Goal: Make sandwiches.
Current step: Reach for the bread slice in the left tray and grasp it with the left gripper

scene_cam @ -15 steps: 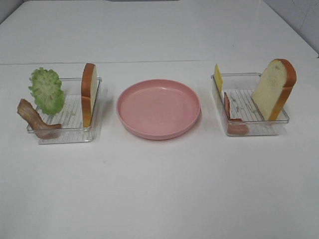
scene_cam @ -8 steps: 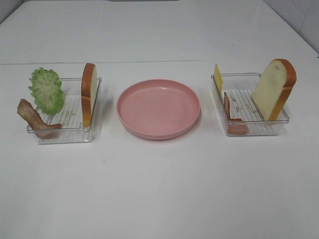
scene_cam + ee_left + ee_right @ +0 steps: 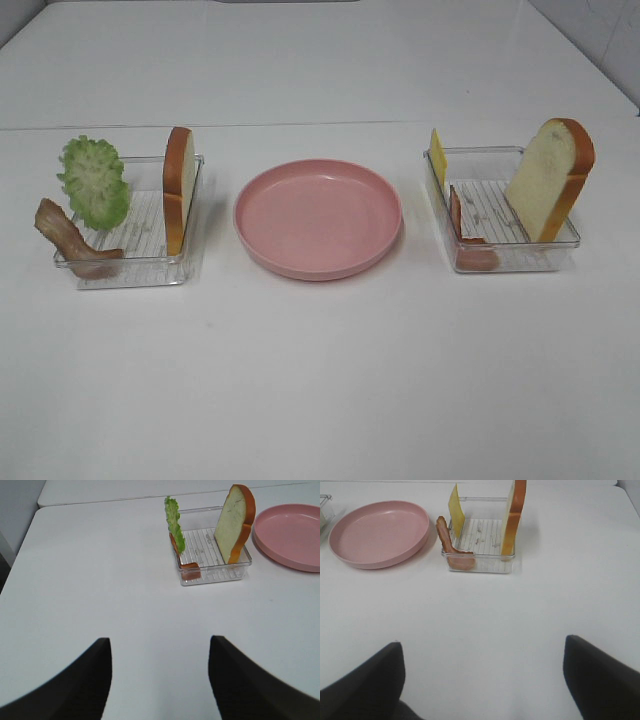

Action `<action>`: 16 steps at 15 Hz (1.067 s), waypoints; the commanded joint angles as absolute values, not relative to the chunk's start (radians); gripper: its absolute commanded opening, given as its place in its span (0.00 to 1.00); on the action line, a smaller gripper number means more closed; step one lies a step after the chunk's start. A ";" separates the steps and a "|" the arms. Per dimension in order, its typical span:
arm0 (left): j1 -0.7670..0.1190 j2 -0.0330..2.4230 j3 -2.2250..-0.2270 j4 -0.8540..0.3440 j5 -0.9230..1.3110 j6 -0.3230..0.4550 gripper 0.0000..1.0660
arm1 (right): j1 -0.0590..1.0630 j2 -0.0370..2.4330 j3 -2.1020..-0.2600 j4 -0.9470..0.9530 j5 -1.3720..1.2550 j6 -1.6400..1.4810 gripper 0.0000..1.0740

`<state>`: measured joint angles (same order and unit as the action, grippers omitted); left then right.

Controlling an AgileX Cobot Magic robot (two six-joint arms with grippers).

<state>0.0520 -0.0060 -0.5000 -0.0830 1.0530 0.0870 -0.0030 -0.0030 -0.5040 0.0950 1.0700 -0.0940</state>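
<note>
pink plate (image 3: 318, 218) sits between two clear trays on the white tabletop (image 3: 320, 380). the left tray (image 3: 130, 270) holds lettuce (image 3: 94, 182), a bacon strip (image 3: 65, 238) and an upright bread slice (image 3: 178, 190). the right tray (image 3: 510, 262) holds cheese (image 3: 437, 158), a second bacon strip (image 3: 462, 235) and a leaning bread slice (image 3: 550, 180). the left tool (image 3: 159, 645) and the right tool (image 3: 482, 645) both stand open, gripping nothing, well apart from the trays.

2x bread (image 3: 179, 190) (image 3: 545, 180), 2x bacon (image 3: 65, 238) (image 3: 476, 257), 1x lettuce (image 3: 94, 181), 1x cheese (image 3: 437, 157), 2x trays (image 3: 146, 226) (image 3: 490, 210), 1x plate (image 3: 318, 215)
</note>
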 commanded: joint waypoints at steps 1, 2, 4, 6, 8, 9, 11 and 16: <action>0.055 -0.025 -0.498 -0.089 1.045 0.088 0.53 | -0.010 -0.017 -0.502 0.099 1.061 -0.092 0.77; 0.055 -0.021 -0.506 -0.089 1.039 0.088 0.53 | -0.010 -0.017 -0.502 0.099 1.061 -0.092 0.77; 0.055 -0.007 -0.530 -0.103 1.003 0.088 0.53 | -0.010 -0.017 -0.502 0.099 1.061 -0.092 0.77; 0.055 0.046 -0.546 -0.119 0.882 0.086 0.53 | -0.010 -0.017 -0.502 0.099 1.061 -0.092 0.77; 0.055 0.147 -0.546 -0.125 0.768 0.086 0.53 | -0.010 -0.017 -0.502 0.099 1.061 -0.092 0.77; 0.055 0.255 -0.548 -0.154 0.691 0.086 0.53 | -0.010 -0.017 -0.502 0.099 1.061 -0.092 0.77; 0.055 0.407 -0.593 -0.203 0.618 0.086 0.53 | -0.010 -0.017 -0.502 0.099 1.061 -0.092 0.77; 0.055 0.866 -0.850 -0.383 0.718 0.124 0.54 | -0.010 -0.017 -0.502 0.099 1.061 -0.092 0.77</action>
